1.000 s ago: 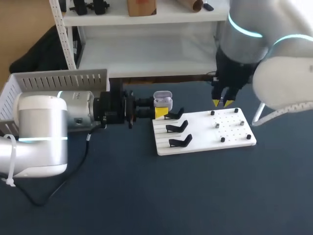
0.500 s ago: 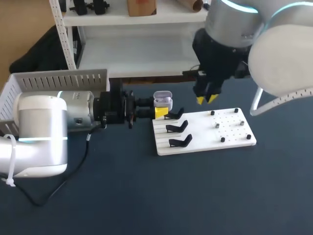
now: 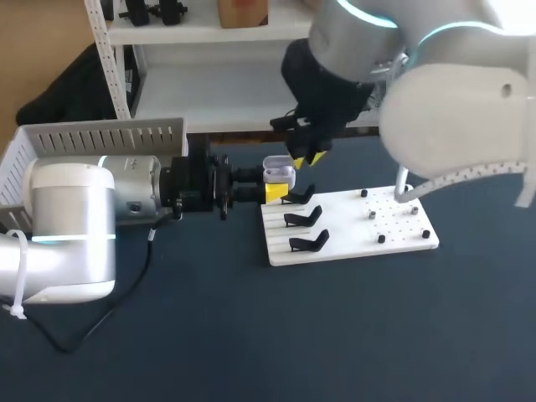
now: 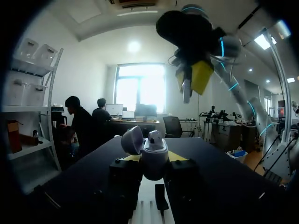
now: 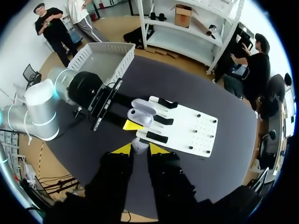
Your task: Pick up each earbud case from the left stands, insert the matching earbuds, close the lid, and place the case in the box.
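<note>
**Earbud held over open case**

The left gripper [image 3: 272, 192] is clamped on the case [image 3: 279, 174], whose lid is open, just beside the left edge of the white board [image 3: 343, 239]. The right gripper [image 3: 306, 159] hangs just above the case, its tips pinching a white earbud [image 5: 138, 145]. 3 black stands [image 3: 303, 219] sit on the board. The box [image 3: 100, 134] is at the far left of the table [image 3: 251, 335].

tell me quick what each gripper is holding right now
Left gripper: closed on the earbud case, lid open.
Right gripper: closed on an earbud, above the case.
</note>
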{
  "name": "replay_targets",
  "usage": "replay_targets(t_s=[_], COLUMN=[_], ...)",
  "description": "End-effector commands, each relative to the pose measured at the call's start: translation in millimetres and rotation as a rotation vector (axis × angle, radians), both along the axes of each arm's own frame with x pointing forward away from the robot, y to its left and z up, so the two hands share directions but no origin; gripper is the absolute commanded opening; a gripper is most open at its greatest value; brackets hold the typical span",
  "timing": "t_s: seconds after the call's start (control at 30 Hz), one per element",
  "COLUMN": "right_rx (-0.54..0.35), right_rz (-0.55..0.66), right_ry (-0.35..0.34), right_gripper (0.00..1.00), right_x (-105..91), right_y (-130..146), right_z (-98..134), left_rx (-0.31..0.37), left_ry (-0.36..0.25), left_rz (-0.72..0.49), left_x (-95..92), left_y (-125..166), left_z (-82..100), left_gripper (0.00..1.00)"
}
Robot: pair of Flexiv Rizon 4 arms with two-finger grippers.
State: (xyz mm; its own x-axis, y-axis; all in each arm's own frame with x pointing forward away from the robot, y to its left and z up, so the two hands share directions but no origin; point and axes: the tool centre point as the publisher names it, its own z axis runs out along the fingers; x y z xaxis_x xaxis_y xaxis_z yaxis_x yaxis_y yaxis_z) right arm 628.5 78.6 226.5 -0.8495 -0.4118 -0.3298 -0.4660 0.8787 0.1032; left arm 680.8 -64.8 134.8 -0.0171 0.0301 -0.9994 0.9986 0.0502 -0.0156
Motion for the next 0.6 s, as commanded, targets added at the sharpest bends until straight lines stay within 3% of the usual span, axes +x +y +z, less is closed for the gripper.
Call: replay_targets(t_s=[0.03, 0.6], right_rx=[-0.024, -0.088], right_rz=[0.030, 0.076], right_ry=[0.007, -0.022], right_gripper=[0.00, 0.00], right_x=[11.7, 29.6], right_y=[13.8, 34.1], right_z=[-4.1, -19.3], left_rx=[-0.001, -0.001], left_ry=[0.000, 0.000], left_rz=[0.001, 0.001], left_x=[0.3, 0.3], left_y=[-0.1, -0.1], left_z=[-0.3, -0.3], left_gripper=[0.00, 0.00])
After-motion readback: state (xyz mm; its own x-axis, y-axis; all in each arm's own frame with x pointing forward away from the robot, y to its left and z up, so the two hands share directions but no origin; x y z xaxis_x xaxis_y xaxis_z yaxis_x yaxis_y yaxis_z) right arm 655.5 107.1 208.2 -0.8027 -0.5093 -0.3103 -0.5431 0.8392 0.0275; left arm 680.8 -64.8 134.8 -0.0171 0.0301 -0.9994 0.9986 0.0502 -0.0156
